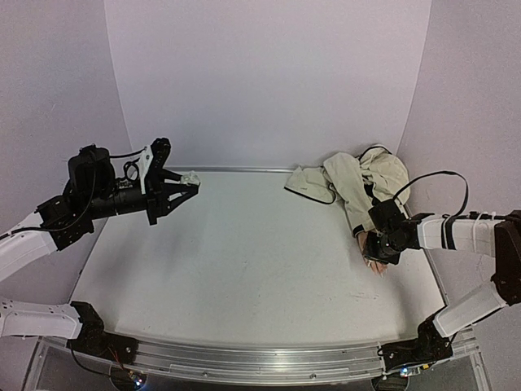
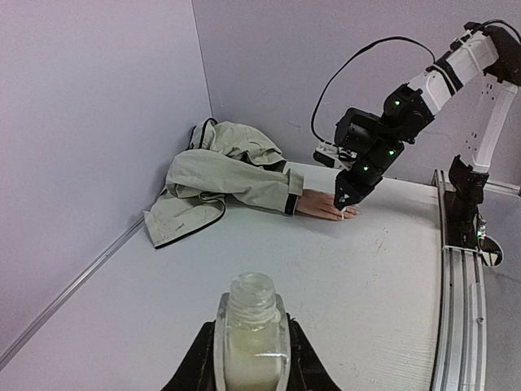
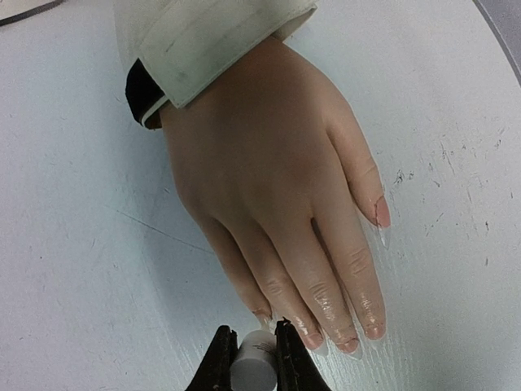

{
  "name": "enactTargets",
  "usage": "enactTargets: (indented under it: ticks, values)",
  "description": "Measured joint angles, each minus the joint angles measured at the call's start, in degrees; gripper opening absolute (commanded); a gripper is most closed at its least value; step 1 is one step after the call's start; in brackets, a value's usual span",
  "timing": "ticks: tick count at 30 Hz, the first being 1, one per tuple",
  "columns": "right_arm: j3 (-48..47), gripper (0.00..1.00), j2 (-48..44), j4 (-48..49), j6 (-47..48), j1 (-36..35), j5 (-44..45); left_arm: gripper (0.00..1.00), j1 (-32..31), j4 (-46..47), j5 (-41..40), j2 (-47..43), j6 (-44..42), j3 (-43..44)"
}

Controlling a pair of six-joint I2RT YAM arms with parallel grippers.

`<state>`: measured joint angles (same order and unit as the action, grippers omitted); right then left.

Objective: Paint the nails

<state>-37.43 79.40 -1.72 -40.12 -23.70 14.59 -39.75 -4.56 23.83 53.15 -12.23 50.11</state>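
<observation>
- Right fingers [image 3: 218, 362] are pinched narrowly on a small white cylinder [image 3: 254, 368], judged to be the brush cap. It is poised at the fingertips of the mannequin hand [image 3: 277, 179], and the frame edge hides whether any bristle touches.
- Left fingers [image 2: 194, 371], well apart across the tabletop [image 1: 244, 269], clamp a small pale bottle [image 2: 252, 326], held upright with its neck open.
- Nails [image 3: 382, 213] sit at the ends of the peach digits. The hand lies flat and palm-down near the tabletop's right edge, its wrist tucked into a beige jacket sleeve [image 3: 203, 41].
- On handling, the nails look tiny, smooth and probably slick, moulded into a hand that seems stiff, light and unfixed. They call for a feather-light stroke rather than a grasp, since a hard push could slide the hand. If it needs steadying, the cuff or wrist looks the safest hold.
- Only the right wrist view shows the separate nails and a gloss near the tips. From overhead, the right arm [image 1: 456, 232] covers most of the hand.
- Only the left wrist view shows the bottle's open neck and, side-on, the right fingers tipped down at the fingertips.
</observation>
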Motion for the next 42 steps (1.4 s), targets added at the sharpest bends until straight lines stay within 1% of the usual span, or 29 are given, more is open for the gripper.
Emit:
enactTargets:
  ticks: [37, 42]
  values:
    - [0.0, 0.00, 0.2, -0.7, -0.4, 0.0, 0.0, 0.00, 0.0, 0.0, 0.0, -0.3, 0.0, 0.0]
    - [0.1, 0.00, -1.6, -1.5, -0.4, 0.0, -0.1, 0.00, 0.0, 0.0, 0.0, -0.3, 0.0, 0.0]
